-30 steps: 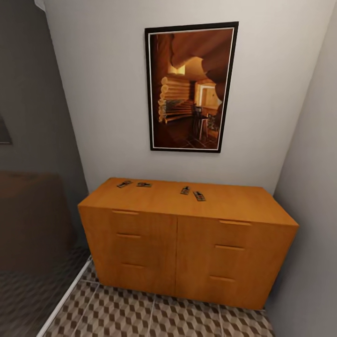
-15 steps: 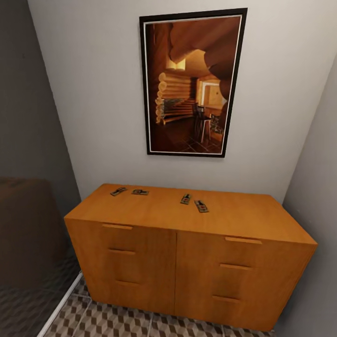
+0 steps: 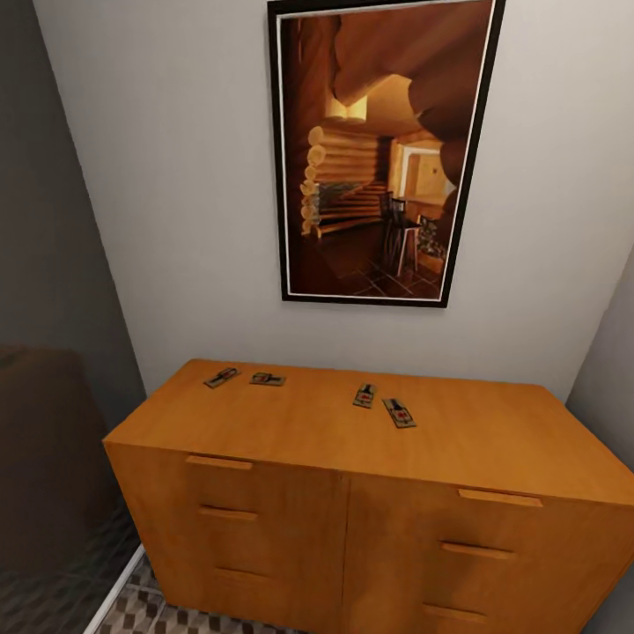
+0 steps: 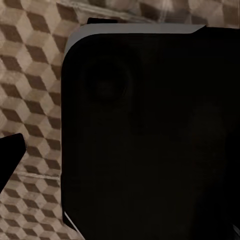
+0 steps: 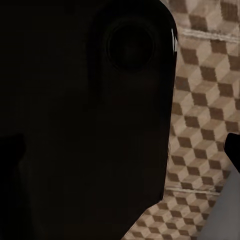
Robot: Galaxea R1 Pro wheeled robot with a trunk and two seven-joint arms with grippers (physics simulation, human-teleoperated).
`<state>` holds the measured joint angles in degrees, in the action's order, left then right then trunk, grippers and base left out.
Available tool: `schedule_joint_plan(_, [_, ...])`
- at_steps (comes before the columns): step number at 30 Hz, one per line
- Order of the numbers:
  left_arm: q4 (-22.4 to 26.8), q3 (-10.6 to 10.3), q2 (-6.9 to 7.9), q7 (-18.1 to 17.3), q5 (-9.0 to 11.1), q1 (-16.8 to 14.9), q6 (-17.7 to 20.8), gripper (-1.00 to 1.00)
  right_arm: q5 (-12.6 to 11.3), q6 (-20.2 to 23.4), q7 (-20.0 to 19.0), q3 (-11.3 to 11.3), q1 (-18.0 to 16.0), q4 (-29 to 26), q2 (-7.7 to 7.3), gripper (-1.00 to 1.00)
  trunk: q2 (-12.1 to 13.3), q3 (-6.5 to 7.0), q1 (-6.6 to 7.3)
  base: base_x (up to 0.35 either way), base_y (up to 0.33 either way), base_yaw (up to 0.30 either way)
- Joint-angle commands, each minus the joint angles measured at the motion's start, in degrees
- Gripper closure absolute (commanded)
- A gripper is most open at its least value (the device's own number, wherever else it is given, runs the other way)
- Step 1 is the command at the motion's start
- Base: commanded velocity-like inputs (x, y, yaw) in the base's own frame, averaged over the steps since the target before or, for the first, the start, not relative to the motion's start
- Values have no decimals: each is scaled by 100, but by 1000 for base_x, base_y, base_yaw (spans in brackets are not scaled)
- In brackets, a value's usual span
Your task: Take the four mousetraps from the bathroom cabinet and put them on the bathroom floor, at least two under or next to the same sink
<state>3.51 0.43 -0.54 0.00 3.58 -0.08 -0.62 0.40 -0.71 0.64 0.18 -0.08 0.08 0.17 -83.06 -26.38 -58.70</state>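
Observation:
The orange-brown cabinet (image 3: pixel 493 440) stands against the white wall straight ahead. Several mousetraps lie flat on its top: one pair (image 3: pixel 222 377) (image 3: pixel 267 379) near the back left, another pair (image 3: pixel 364 395) (image 3: pixel 399 412) near the middle. The sink is out of view. In the wrist views both grippers hang over the cube-patterned bathroom floor (image 4: pixel 30 75) (image 5: pixel 205 100), beside the robot's dark body. The left gripper (image 4: pixel 120 155) and the right gripper (image 5: pixel 120 150) show dark fingertips (image 4: pixel 10 155) (image 5: pixel 232 150) at the picture edges, spread wide with nothing between them.
A framed picture of a log cabin interior (image 3: pixel 379 158) hangs above the cabinet. A dark wall and a dim brown block (image 3: pixel 44 458) close in on the left, and a grey wall (image 3: pixel 612 379) on the right. A strip of tiled floor (image 3: pixel 132 612) shows at the cabinet's foot.
The head camera has come closer to the cabinet, which now looks larger and sits lower in the picture. The mousetraps lie where they were.

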Motion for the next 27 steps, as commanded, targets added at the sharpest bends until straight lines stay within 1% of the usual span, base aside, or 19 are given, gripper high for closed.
schedule_joint_plan(1, [1, 1, -1, 0, 38, -1, -7, -100, 4, -8, 7, 1, -1, 1, 1, -100, -2, -4, -3, 299, 183, 0])
schedule_joint_plan(4, [1, 1, 1, 0, 38, -1, -7, -100, 4, -8, 7, 0, -1, 1, 1, -100, -2, -4, -3, 258, 176, 0])
schedule_joint_plan(8, [1, 1, 1, -1, 38, -1, -8, -100, 4, -8, 7, 1, -1, 1, 1, -100, -2, -4, -3, 132, 92, 0])
schedule_joint_plan(27, [1, 1, -7, 0, 33, -1, -8, -100, 4, -8, 7, 0, -1, 1, 1, -100, -2, -4, -3, 17, 12, 0])
